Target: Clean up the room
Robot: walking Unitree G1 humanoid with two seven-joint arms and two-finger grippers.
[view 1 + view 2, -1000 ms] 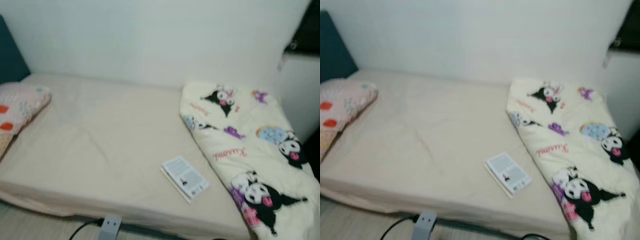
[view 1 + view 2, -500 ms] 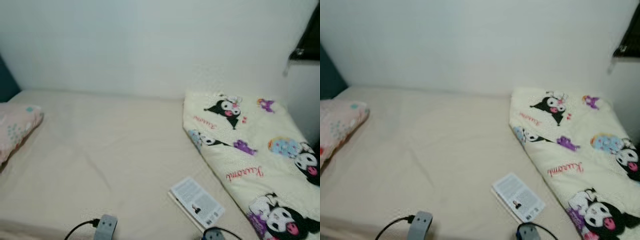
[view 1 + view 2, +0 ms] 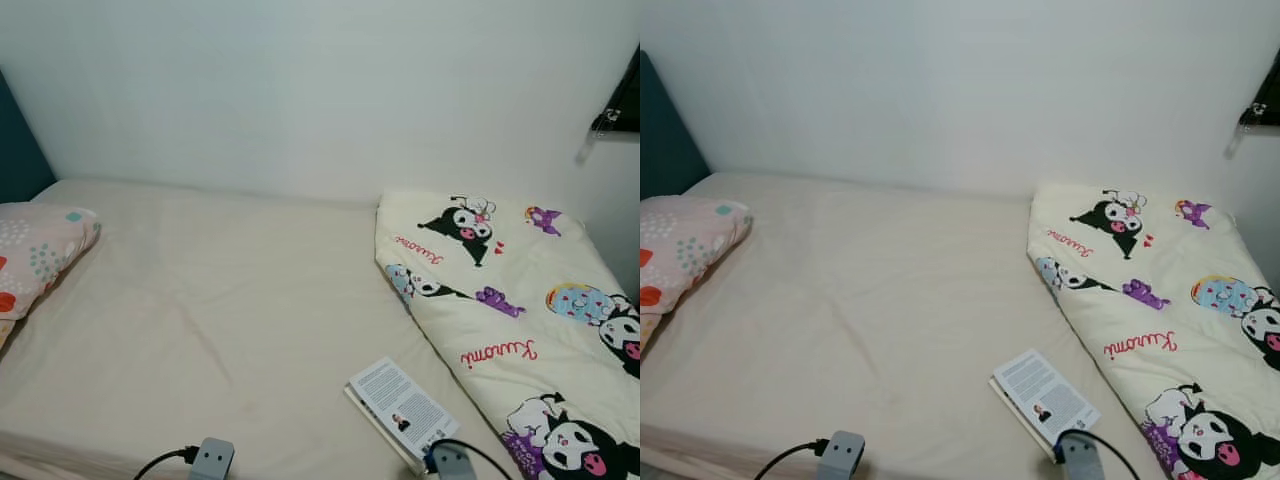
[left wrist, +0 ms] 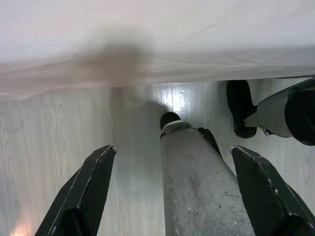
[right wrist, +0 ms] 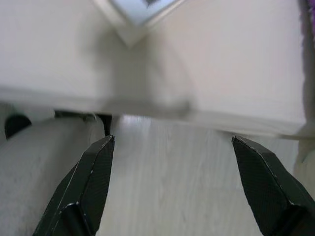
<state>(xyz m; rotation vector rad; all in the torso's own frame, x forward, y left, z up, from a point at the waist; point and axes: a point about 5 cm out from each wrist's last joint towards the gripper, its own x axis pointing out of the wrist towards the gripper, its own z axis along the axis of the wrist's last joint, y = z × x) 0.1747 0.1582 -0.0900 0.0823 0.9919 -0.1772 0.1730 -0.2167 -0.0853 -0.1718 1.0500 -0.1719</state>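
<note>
Head views: a bed (image 3: 200, 300) with a bare cream sheet fills the scene. A book (image 3: 402, 411) lies flat near the bed's front edge at about 5 o'clock, just beside the folded cartoon-print quilt (image 3: 520, 320) at 3 o'clock; a spotted pillow (image 3: 40, 255) sits at 9 o'clock.

Change: against the view a second ago, the whole scene has slid down and grown closer, and the bed's front edge has dropped almost out of frame. This is camera motion, so the robot has stepped up to the bed; the book, quilt and pillow have not shifted on the sheet. The right wrist now rises into the lower edge, close to the book.

Wrist views: the left pincer (image 4: 172, 191) is spread wide, pointing at the floor beside the bed. The right pincer (image 5: 172, 187) is also spread, empty, aimed at the mattress edge with the book's corner (image 5: 140, 10) just beyond.

Judgement: the approach looks nearly done; the book is probably the first item to collect, by the right arm.
</note>
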